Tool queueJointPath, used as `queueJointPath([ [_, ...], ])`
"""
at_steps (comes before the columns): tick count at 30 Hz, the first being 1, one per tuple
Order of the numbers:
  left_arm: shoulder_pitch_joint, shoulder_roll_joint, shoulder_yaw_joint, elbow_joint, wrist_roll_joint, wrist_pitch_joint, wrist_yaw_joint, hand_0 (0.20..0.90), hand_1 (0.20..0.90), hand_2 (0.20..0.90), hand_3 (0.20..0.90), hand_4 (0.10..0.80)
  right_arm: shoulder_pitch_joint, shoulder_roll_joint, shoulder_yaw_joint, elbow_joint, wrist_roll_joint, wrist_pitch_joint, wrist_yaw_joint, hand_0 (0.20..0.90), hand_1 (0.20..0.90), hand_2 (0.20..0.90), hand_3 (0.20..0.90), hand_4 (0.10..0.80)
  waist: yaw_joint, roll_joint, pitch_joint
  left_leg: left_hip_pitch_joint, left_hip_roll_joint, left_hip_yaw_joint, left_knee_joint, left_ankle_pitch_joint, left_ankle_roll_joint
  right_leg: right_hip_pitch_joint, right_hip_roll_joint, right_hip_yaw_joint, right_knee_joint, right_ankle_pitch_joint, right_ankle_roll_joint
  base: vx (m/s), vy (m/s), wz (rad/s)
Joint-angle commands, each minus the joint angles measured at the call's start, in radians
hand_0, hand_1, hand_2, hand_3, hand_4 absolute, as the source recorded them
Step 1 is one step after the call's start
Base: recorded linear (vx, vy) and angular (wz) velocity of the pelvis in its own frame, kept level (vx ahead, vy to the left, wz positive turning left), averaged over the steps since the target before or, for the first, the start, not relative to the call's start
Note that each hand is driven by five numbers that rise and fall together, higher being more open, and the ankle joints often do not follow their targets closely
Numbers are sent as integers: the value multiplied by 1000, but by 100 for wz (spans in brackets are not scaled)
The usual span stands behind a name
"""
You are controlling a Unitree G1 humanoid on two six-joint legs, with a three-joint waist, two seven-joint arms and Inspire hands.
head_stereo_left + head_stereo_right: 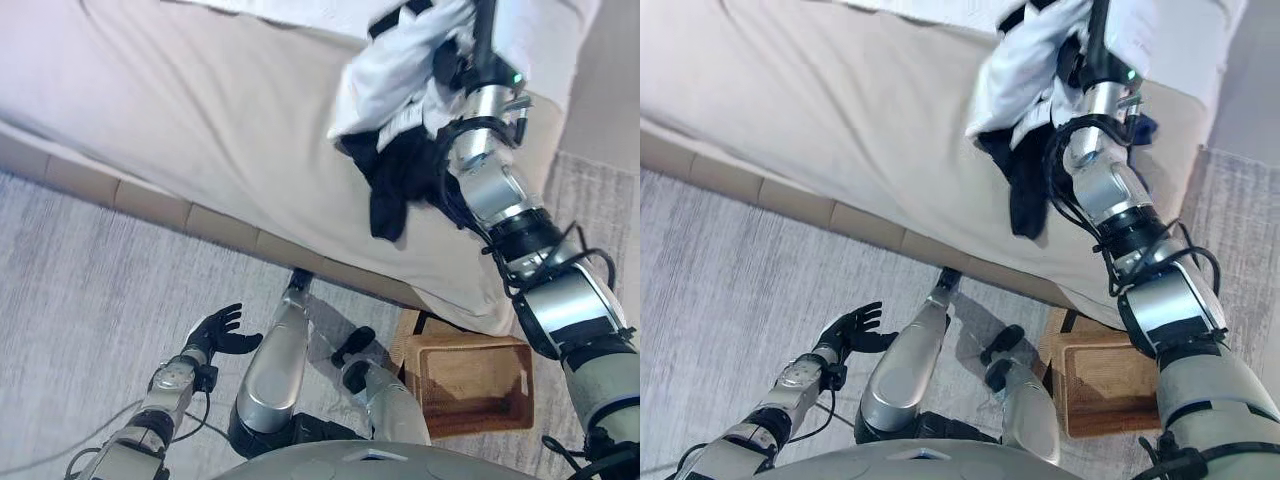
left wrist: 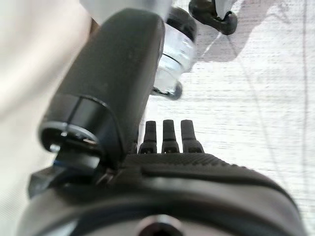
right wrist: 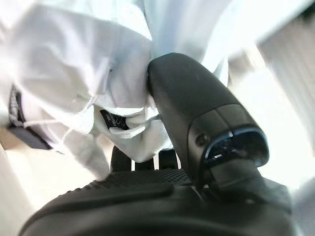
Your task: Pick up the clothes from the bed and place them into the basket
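My right hand [image 1: 455, 62] is raised over the bed [image 1: 200, 110] at the upper right and is shut on a bundle of clothes: a white garment [image 1: 395, 70] with a black garment [image 1: 392, 180] hanging below it. In the right wrist view the thumb [image 3: 189, 103] presses into the white cloth [image 3: 83, 83]. The brown wicker basket [image 1: 470, 385] stands on the floor at the lower right, beside the bed's edge. My left hand [image 1: 215, 332] hangs low over the rug at the lower left, fingers straight and empty; it also shows in the left wrist view [image 2: 167, 135].
The bed is covered by a beige sheet with a white cover [image 1: 300, 12] at its far side. A tan bed base [image 1: 150, 205] runs along the grey rug [image 1: 80, 290]. A paler rug [image 1: 590, 200] lies at the right.
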Motion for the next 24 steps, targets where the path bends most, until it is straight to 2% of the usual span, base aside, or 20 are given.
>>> queueJointPath([
  [1,121,-20,-9,15,79,28,-17,900,900,900,900,800,11,-181,-118,-150,-118,-51,-127,300,300,300,200,100,-72,-8,-224,151,14,94,-47,-174,57,-11,36,39,15,17,-9,86,-59,-30],
  [6,131,-46,-5,51,135,75,-37,900,900,900,900,800,155,-276,-223,-267,-98,-62,-88,300,300,300,200,100,-145,6,-330,245,28,148,-141,-151,39,49,60,82,-38,9,-15,58,-65,-32],
  [9,130,-66,-8,69,167,85,-45,900,900,900,900,800,228,-302,-296,-305,-72,-56,-93,300,300,300,200,100,-182,16,-370,266,30,166,-171,-136,31,63,67,100,-56,11,-19,-20,-41,-24],
  [12,125,-85,-9,86,180,97,-49,900,900,900,900,800,302,-304,-361,-325,-7,-101,-74,300,300,300,200,100,-217,27,-397,293,31,190,-183,-137,24,76,69,119,-67,11,-22,-21,-12,-25],
  [17,108,-89,-13,91,178,118,-61,900,900,900,900,800,356,-286,-361,-325,224,-232,156,300,300,300,200,100,-252,30,-426,324,36,228,-196,-136,11,100,75,135,-96,18,-25,-14,-11,-34],
  [18,104,-90,-19,95,174,118,-63,900,900,900,900,800,359,-280,-339,-328,279,-243,269,300,300,300,200,100,-256,28,-434,329,37,236,-198,-134,6,107,76,135,-105,22,-26,4,2,-23],
  [24,97,-97,-43,123,168,120,-71,900,900,900,900,800,262,-269,-220,-230,393,-327,480,300,300,300,200,100,-235,9,-445,342,35,236,-188,-136,-1,140,76,109,-132,33,-33,47,18,-17],
])
